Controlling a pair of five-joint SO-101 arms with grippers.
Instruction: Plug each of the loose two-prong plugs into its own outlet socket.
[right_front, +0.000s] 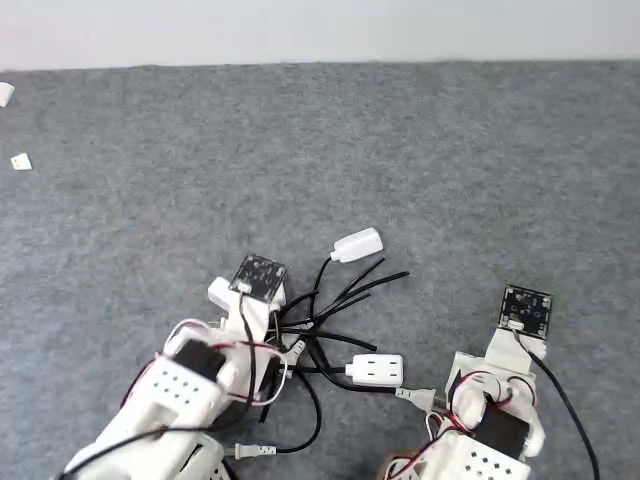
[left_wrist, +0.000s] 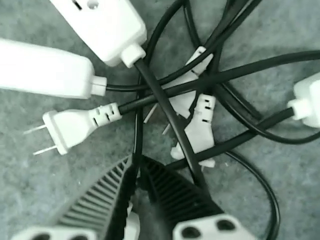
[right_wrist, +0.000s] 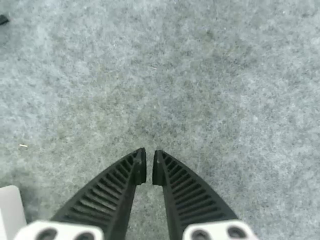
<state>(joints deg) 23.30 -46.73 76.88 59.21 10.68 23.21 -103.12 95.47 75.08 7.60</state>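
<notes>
A tangle of black cords (right_front: 325, 315) lies on the grey mat between the arms. In it are a white outlet block (right_front: 376, 370) and a white socket piece (right_front: 357, 245). In the left wrist view, a white two-prong plug (left_wrist: 70, 130) lies loose with its prongs bare, beside a second white plug (left_wrist: 200, 120) under crossing cords. Two white outlet blocks (left_wrist: 102, 25) (left_wrist: 45, 70) lie beyond them. My left gripper (left_wrist: 136, 166) is down in the tangle, shut and empty. My right gripper (right_wrist: 149, 167) is nearly shut over bare mat, holding nothing.
Another loose plug (right_front: 415, 397) lies near the right arm's base, and one more (right_front: 255, 451) by the left arm's base. Small white scraps (right_front: 20, 161) sit at the far left. The grey mat (right_front: 450, 160) stretches open toward the back.
</notes>
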